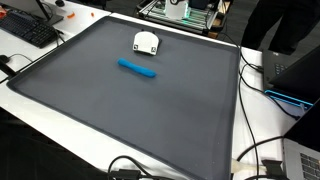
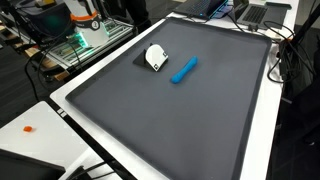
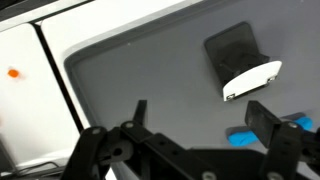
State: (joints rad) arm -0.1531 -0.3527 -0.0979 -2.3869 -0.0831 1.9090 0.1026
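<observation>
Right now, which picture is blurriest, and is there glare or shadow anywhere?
Wrist view: softest and tilted; the gripper is close and smeared, the white piece looks washed out, and the blue bar is partly hidden. Both exterior views: sharper, evenly lit; the mat shows no hard glare, only small shadows.

A small white block (image 1: 146,43) sits near one edge of the worktop (image 1: 120,120), about midway along it. A blue cylinder (image 1: 137,68) lies flat just beside it, toward the middle.
</observation>
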